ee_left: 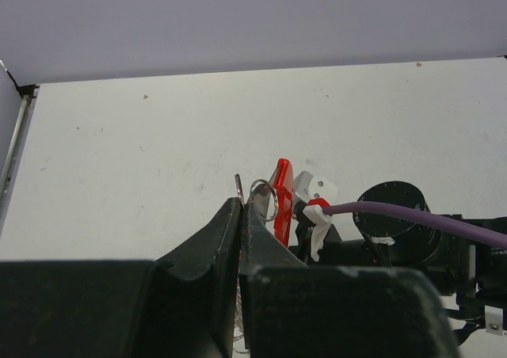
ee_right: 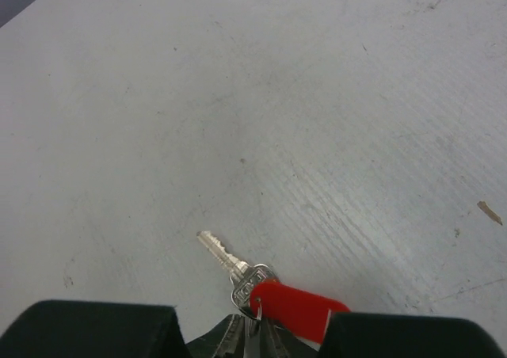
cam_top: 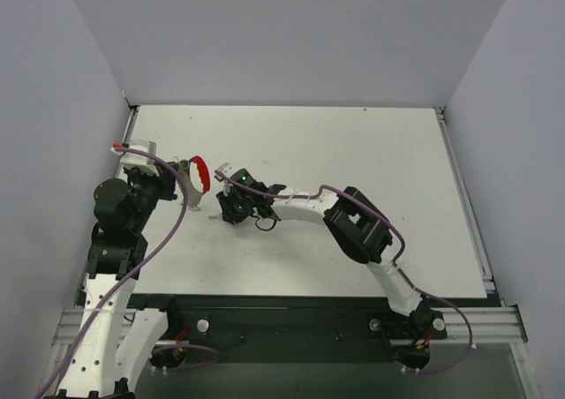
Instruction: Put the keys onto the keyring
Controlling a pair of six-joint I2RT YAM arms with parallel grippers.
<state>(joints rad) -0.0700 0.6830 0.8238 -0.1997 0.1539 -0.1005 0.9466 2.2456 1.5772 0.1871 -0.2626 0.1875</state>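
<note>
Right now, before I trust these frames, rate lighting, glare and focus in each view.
Top external: even, soft light, faint shadows, the keyring small but sharp. Left wrist: the left gripper dark and soft-edged up close. Right wrist: the key crisp with a slight glint, the right gripper a dark blur.

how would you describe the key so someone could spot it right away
On the white table, look left of centre to the right gripper. The key juts from its closed fingertips: a short toothed silver blade with a red plastic tag. The keyring, in the left gripper, is red too, but it is a longer curved band with a wire ring.
</note>
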